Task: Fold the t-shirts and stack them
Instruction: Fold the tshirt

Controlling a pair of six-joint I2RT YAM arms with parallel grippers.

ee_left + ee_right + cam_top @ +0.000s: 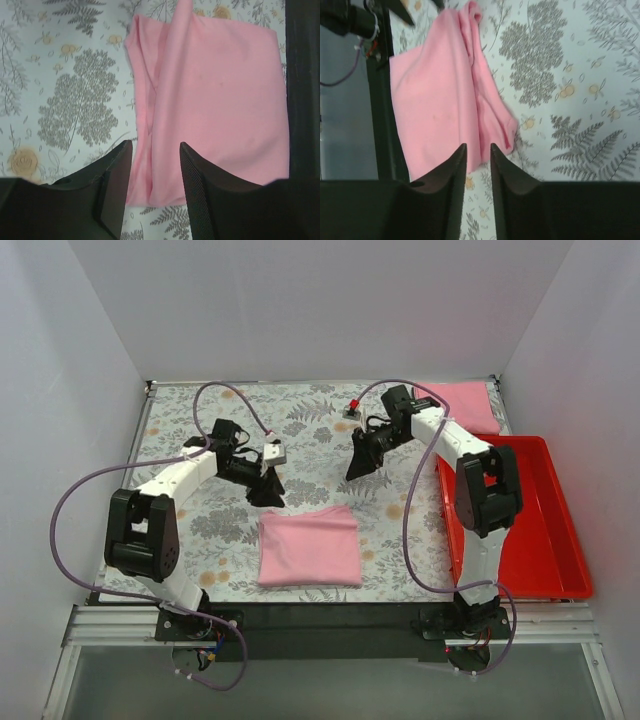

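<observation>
T-shirt [308, 548], pink and folded, flat on floral table [222, 532].

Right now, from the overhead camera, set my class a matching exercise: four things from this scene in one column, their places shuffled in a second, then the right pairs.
Things:
1. folded t-shirt
2. second t-shirt
3. red tray
4. left hand

Places:
A. far right corner of the table
B. along the right edge
C. open, just beyond the folded shirt's far left corner
D. near edge, around the middle

Pairs: 1-D, 2-A, 3-B, 4-C
</observation>
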